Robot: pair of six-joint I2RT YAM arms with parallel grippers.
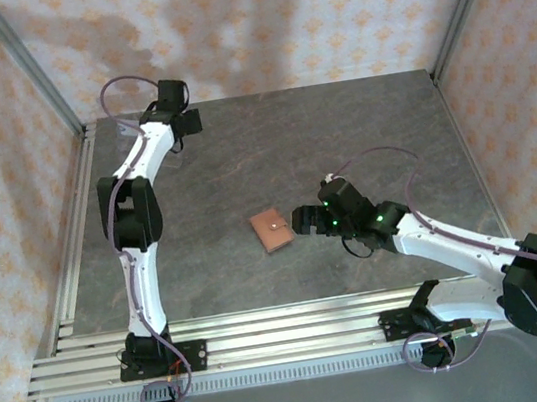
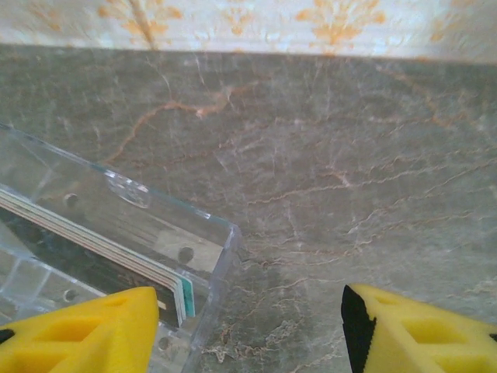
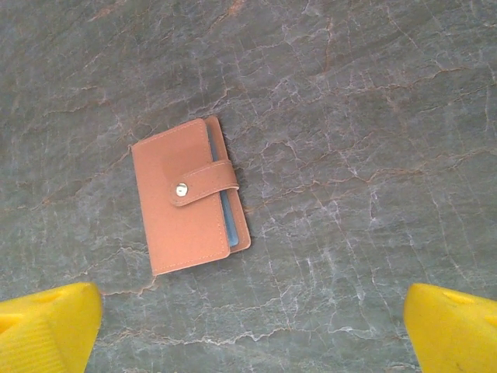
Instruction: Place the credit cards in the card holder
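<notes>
Just right of the card holder (image 1: 273,229), closed flat on the table (image 1: 370,135), right gripper (image 1: 304,221) hovers, jaws wide, arm elbow-bent. Far back-left of it, left arm stretched long; left gripper (image 2: 248,330) half-spread, empty, at clear stand (image 2: 155,225) holding credit cards (image 2: 116,260).

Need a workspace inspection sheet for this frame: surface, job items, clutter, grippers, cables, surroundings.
surface: dark veined table, no spills seen.
job's things: card holder closed, snap tab fastened, lying flat mid-table; credit cards stacked inside the clear stand near the far left corner.
clutter: nothing seen.
grippers: left gripper open at the stand's corner, holding nothing; right gripper open above the card holder, apart from it.
cables: purple cables loop along both arms, not touching the card holder.
surroundings: patterned walls, metal frame posts, rails at the near edge.
</notes>
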